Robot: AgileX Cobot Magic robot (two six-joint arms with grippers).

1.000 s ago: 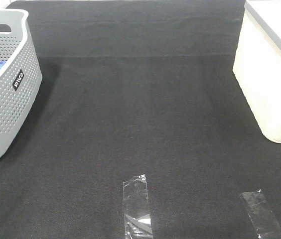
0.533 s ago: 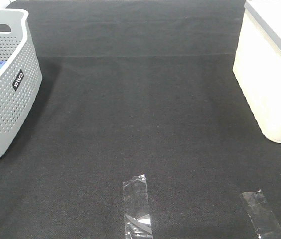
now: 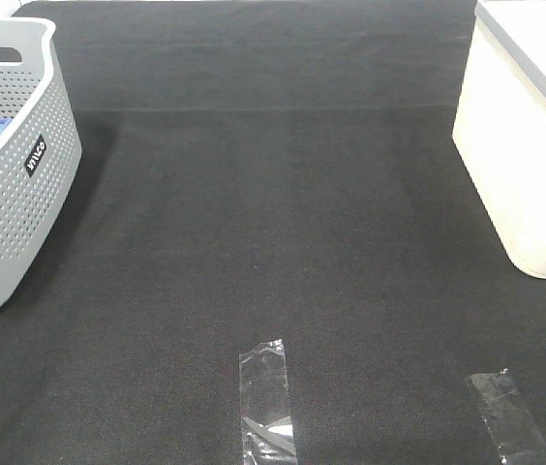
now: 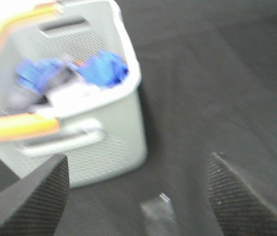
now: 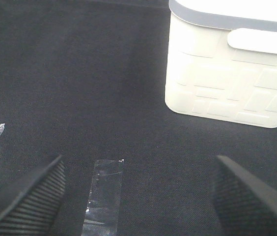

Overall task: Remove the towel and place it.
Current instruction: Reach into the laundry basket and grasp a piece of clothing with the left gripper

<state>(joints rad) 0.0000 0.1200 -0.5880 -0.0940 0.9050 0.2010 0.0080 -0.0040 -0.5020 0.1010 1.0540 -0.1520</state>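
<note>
**2 wide-open hands, towel not yet lifted**

From above we see a black counter (image 3: 273,213). A grey perforated basket (image 3: 21,213) stands at its left edge and a white bin (image 3: 520,174) at its right edge, well apart. 3 strips of clear tape (image 3: 266,397) lie along the near edge, probably as placement guides. Neither arm shows in this high view.

The left hand (image 4: 136,164) hovers near the basket, spread wide and holding nothing, which we read as readiness to reach in. Inside the basket lies a blue cloth (image 4: 101,69). Beside it is a pale patch we take for the towel (image 4: 72,98), though blur keeps us from being sure. The right hand (image 5: 138,162), equally wide and empty, faces the white bin.
</note>
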